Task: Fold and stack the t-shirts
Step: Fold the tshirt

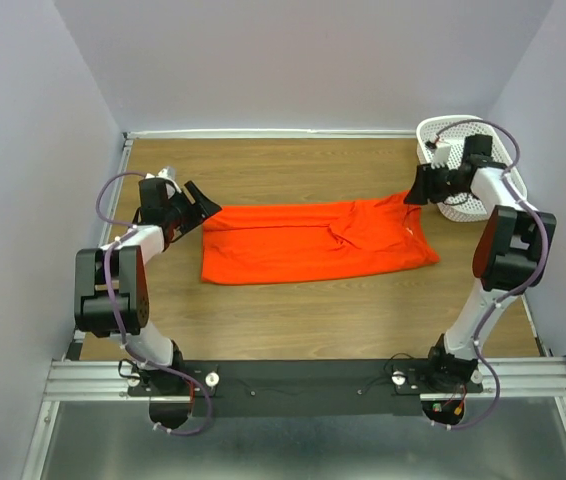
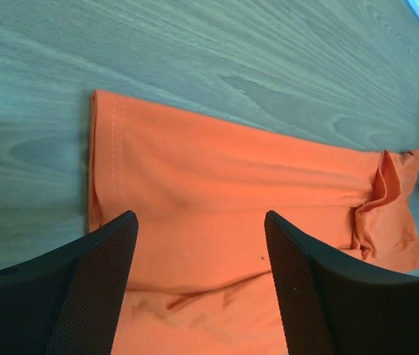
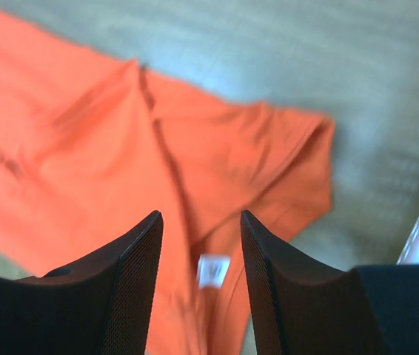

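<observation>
Garments first: I count one, a plain bright orange-red short-sleeved cloth t-shirt [image 1: 318, 243], folded into a long band and lying flat across the middle of the light-brown wooden desk [image 1: 293, 320]. Only the top camera gives me the whole band at once, with an arm at each end. The left gripper [image 1: 203, 212] is by the left short edge and the right gripper [image 1: 413, 190] by the far right corner of the cloth. That gripper is just in front of the white perforated plastic basket [image 1: 441, 132], which stands in the desk's far right corner. One basket, two arms, two black fingers on each.

The left wrist camera adds what the top one cannot: a stitched hem running down the band's near short edge, and a bunched fold of cloth at its far end, close to the basket's wall. Its fingers [image 2: 95, 296] stand wide apart above the cloth with nothing between them.

The right wrist camera, somewhat blurred, shows a small white label [image 3: 213, 270] at the shirt's edge, which the left wrist view does not show, and a ridge of folded cloth running away from it. Those fingers [image 3: 132, 288] are parted too, less widely, with nothing pinched. Their tips are clear of the cloth. A strip of the basket shows at that picture's right edge.
</observation>
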Action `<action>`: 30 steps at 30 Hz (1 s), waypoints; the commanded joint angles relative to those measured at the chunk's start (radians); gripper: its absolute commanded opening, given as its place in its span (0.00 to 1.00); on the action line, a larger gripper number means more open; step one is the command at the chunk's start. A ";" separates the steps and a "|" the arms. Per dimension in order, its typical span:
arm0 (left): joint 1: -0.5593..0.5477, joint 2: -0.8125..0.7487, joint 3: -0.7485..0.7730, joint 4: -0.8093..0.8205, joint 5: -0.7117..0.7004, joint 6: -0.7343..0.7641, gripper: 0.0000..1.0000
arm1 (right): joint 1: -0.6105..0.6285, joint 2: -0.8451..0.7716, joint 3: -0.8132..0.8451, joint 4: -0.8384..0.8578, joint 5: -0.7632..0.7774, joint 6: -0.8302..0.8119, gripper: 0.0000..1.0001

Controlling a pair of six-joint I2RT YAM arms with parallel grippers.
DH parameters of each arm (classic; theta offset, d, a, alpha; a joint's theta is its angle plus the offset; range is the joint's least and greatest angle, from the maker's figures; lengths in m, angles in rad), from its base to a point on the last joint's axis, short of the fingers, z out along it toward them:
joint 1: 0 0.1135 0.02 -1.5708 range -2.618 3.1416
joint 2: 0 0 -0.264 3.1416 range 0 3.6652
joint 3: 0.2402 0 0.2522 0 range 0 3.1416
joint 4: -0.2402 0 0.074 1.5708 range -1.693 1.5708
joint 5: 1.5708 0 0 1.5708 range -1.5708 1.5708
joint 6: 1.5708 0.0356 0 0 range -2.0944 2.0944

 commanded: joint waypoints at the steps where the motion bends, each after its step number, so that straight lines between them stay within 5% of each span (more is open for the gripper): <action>1: 0.004 0.067 0.060 0.033 0.045 0.018 0.75 | 0.059 0.098 0.085 0.145 0.209 0.192 0.53; 18: 0.003 0.234 0.293 -0.217 -0.162 0.148 0.67 | 0.111 0.188 0.151 0.202 0.355 0.287 0.52; 30: -0.014 0.331 0.358 -0.269 -0.150 0.179 0.53 | 0.113 0.203 0.169 0.204 0.380 0.315 0.50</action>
